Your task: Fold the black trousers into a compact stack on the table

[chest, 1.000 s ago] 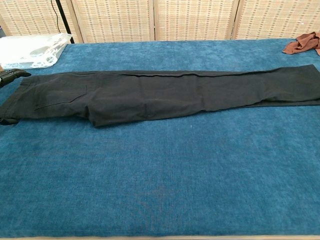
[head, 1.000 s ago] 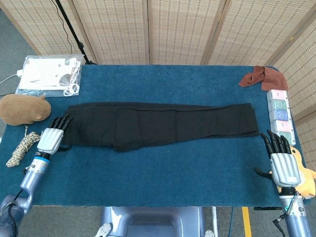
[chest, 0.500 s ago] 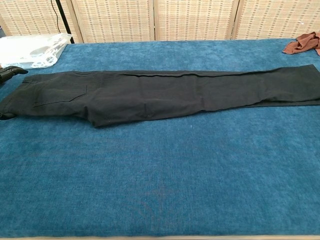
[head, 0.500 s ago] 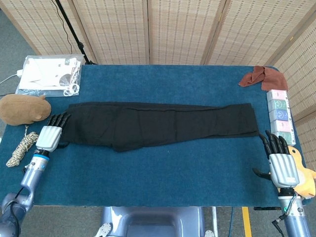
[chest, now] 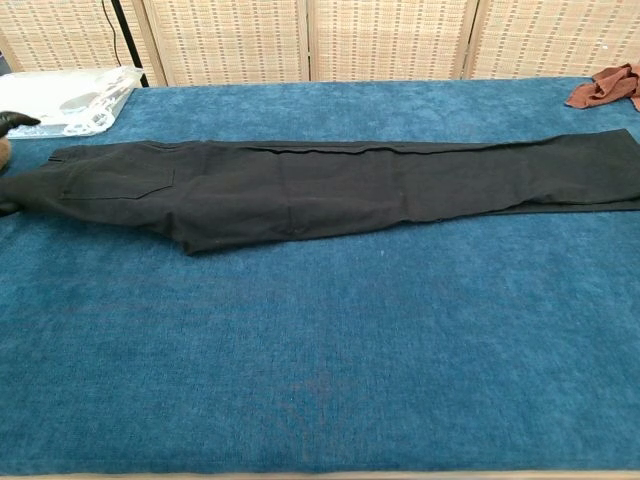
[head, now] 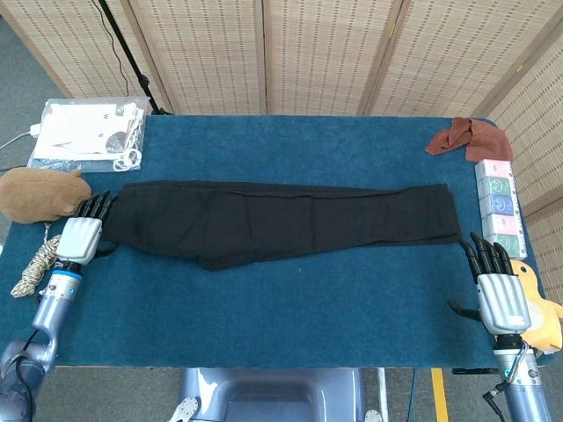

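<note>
The left hand sits at the waist end of the black trousers, palm down, its dark fingertips at the waistband corner. Whether it pinches the cloth cannot be told: its back hides the underside in the head view, and the chest view cuts it off at the frame edge, showing only a dark fingertip and a drawn-out corner of fabric.

The right hand is held flat above the blue table just off the hem end of the trousers, apart from the cloth, fingers straight and slightly spread, thumb out to the side, holding nothing. It does not appear in the chest view.

The trousers lie stretched lengthwise across the middle of the table, unfolded, legs stacked one on the other. Their hem end runs out of the chest view.

Beyond the waist end, on the table, are a brown plush toy, a coil of rope and a clear plastic bag. Past the hem end lie a rust-coloured cloth, pastel boxes and a yellow toy, partly hidden by the right hand.
</note>
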